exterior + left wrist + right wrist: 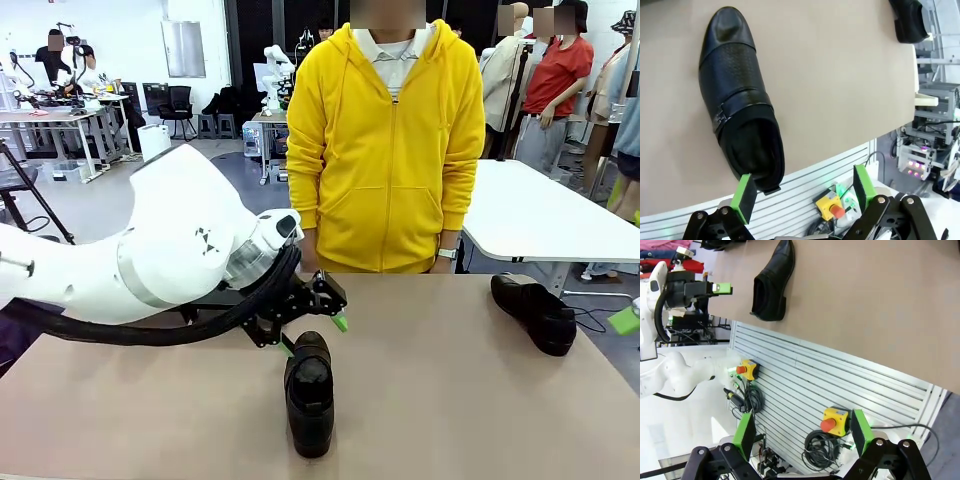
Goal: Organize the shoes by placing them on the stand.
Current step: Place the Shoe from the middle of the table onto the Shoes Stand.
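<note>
A black slip-on shoe (310, 395) lies in the middle of the tan table (450, 400), toe away from the robot's side. My left gripper (314, 336) hovers open just over its heel end. In the left wrist view the same shoe (737, 95) lies ahead of the open gripper (805, 192), its heel close to one green pad (745, 197). A second black shoe (535, 312) rests at the table's far right, also seen in the left wrist view (910, 20). My right gripper (802, 432) stands open off the table's edge, far from the middle shoe (772, 282). The stand is out of view.
A person in a yellow hoodie (385, 150) stands at the far edge of the table. A white table (540, 215) is behind on the right. Under the near edge are a grey slatted panel (840, 385) and yellow stop-button boxes (836, 421) with cables.
</note>
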Robot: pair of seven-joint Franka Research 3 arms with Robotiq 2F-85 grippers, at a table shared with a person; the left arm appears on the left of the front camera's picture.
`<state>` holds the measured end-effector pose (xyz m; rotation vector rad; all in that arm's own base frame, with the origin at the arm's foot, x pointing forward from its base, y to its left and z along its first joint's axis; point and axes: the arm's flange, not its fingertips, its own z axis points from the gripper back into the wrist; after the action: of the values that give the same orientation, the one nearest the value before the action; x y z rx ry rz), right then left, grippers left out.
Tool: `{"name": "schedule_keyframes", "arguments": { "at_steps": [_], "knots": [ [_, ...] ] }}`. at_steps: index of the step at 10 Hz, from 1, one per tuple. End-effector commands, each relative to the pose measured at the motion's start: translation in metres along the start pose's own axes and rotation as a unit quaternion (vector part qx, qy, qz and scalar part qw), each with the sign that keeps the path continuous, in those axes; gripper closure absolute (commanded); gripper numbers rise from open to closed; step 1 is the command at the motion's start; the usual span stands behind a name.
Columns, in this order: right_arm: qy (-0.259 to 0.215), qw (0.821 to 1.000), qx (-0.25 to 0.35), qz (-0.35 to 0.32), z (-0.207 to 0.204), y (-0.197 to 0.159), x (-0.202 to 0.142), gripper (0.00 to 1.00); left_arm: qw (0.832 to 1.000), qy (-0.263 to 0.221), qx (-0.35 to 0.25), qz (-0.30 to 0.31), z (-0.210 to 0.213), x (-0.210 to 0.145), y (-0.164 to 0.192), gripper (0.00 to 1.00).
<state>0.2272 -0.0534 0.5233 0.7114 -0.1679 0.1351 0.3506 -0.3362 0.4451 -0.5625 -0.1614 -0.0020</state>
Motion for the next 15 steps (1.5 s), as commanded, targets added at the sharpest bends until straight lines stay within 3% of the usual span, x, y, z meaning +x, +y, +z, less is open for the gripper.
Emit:
{"name": "schedule_keyframes", "arguments": {
  "at_steps": [1,2,4,8,15],
  "knots": [
    [-0.002,1.0,0.01,0.014,0.003,0.0,0.0,0.0,1.0,-0.014,0.01,0.005,0.006,0.001,0.01,0.0],
    [-0.002,1.0,0.01,0.014,0.003,0.0,0.0,0.0,1.0,0.0,0.0,0.0,0.0,0.0,0.0,0.0],
    [-0.002,1.0,0.01,0.014,0.003,0.0,0.0,0.0,0.996,0.032,0.058,-0.051,-0.021,-0.005,-0.019,0.0],
    [-0.002,1.0,0.01,0.014,0.003,0.0,0.0,0.0,0.991,0.022,0.13,-0.025,-0.069,-0.003,-0.033,0.0],
    [-0.002,1.0,0.01,0.014,0.003,0.0,0.0,0.0,0.983,0.018,0.184,-0.006,-0.119,0.008,-0.035,0.0]
  ]
}}
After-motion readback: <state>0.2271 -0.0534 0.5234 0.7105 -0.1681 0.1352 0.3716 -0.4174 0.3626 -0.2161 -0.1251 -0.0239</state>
